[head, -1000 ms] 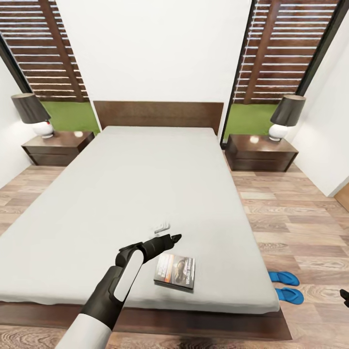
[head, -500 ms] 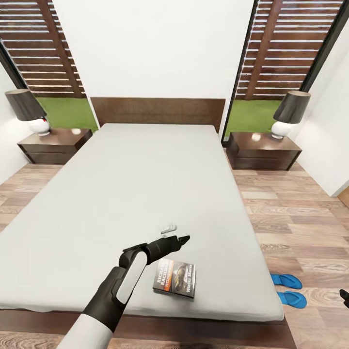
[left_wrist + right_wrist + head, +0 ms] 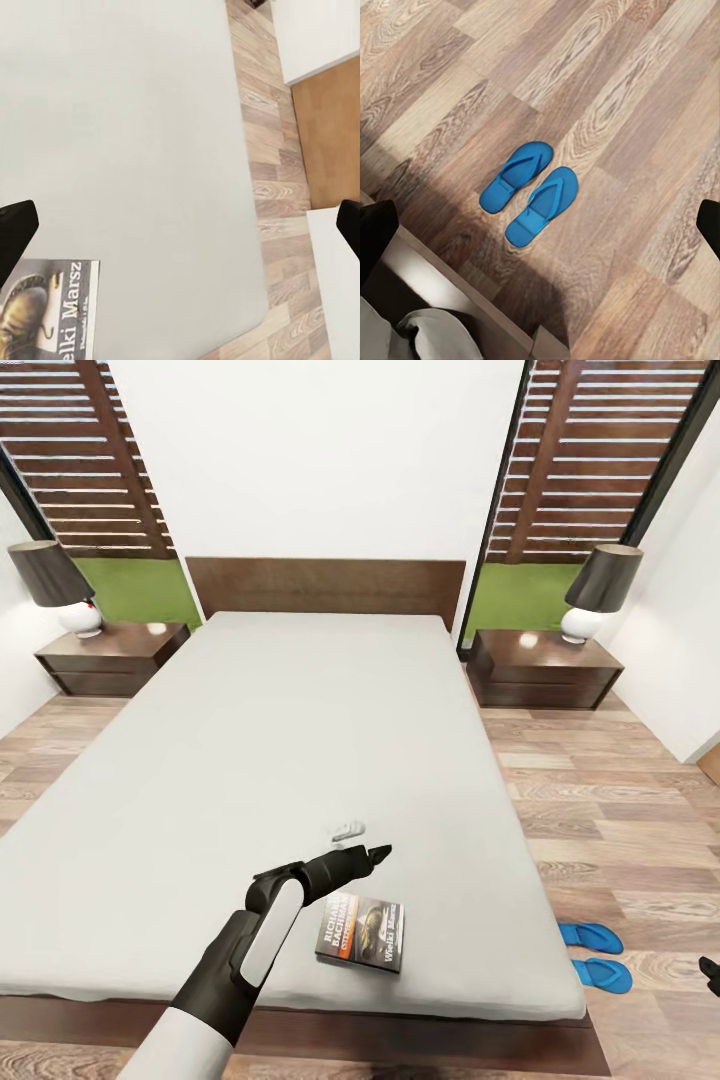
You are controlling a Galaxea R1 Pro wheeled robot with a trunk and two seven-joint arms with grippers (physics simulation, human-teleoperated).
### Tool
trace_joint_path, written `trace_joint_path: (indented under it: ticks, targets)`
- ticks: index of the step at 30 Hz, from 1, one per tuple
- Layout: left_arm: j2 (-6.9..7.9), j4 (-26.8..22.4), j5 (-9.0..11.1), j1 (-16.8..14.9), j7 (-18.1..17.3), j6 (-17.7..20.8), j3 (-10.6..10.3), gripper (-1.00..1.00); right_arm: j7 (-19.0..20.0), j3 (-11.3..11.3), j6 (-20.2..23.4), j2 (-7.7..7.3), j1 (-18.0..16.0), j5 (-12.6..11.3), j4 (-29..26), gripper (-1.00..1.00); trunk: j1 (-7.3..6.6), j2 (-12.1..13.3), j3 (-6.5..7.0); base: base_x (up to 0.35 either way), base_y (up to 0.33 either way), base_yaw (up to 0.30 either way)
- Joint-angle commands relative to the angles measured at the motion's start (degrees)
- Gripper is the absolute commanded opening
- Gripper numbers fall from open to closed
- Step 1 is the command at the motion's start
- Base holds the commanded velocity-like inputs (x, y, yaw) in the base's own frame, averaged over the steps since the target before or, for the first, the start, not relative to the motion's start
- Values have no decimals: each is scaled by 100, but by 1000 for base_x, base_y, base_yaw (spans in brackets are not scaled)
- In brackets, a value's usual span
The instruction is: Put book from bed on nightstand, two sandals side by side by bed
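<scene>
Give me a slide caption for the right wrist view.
Pair of bright blue flat flip-flops lying side by side on brown wood-plank floor beside the bed's corner.

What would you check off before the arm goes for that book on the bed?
1. Book lies flat near the foot of the bed: ok.
2. Left gripper open, holding nothing: ok.
3. Gripper over the book: not ok, it is beyond the book's far edge.
4. Nightstand top has free room beside the lamp: ok.
5. Sandals side by side on the floor beside the bed: ok.
</scene>
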Motion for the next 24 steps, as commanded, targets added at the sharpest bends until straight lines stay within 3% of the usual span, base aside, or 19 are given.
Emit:
trace_joint_path:
  ticks: [1, 24]
  targets:
    - [-2, -3, 2, -2, -12, 21, 6, 100, 36, -18, -3, 3, -4, -59, 8, 100, 22, -42, -22, 0, 0, 0]
    - [-2, -3, 5, -2, -11, 12, 6, 100, 35, -15, -3, 18, -4, -59, 14, 100, 527, -965, -435, 0, 0, 0]
